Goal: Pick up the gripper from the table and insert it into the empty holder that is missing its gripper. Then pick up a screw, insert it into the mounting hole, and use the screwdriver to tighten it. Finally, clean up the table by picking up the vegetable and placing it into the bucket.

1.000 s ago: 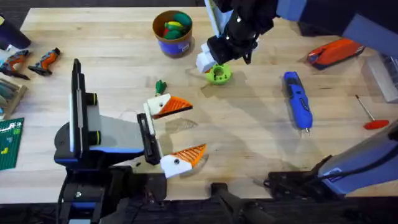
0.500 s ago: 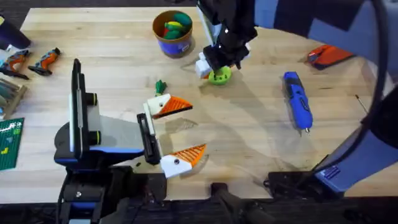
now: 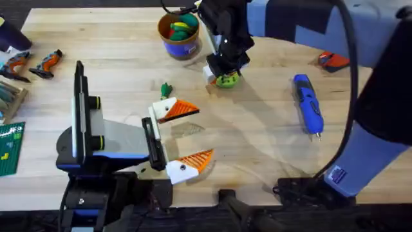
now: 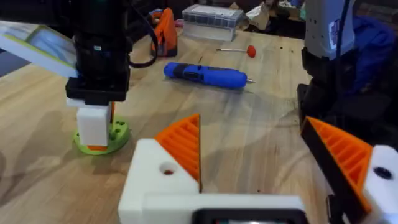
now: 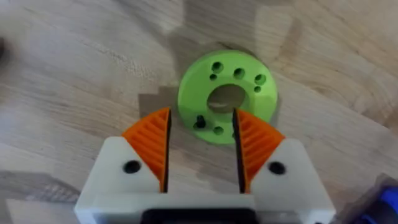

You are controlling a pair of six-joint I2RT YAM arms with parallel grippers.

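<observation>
My left gripper (image 3: 203, 132) stands open above the table. Both of its white holder brackets (image 4: 152, 186) carry an orange ribbed gripper wedge (image 4: 184, 144), and a round mounting hole shows in the nearer bracket. My right gripper (image 3: 222, 71) hangs open, low over the lime-green disc (image 5: 227, 93). Its orange pads (image 5: 152, 140) straddle a small black screw (image 5: 200, 122) standing in one of the disc's holes. The blue screwdriver (image 3: 308, 103) lies to the right of the disc. The dark-green vegetable (image 3: 166, 89) lies beside the left gripper. The blue bucket (image 3: 181, 46) stands at the back.
The bucket holds several coloured toys. A red-orange case (image 3: 331, 60) lies at the far right, partly under the right arm. Small tools (image 3: 32, 63) and a green board (image 3: 9, 148) sit at the left edge. A red-handled rod (image 4: 236, 50) lies beyond the screwdriver.
My right arm has swung left and come down, bringing its gripper closer over the green disc. The left arm has not moved.
</observation>
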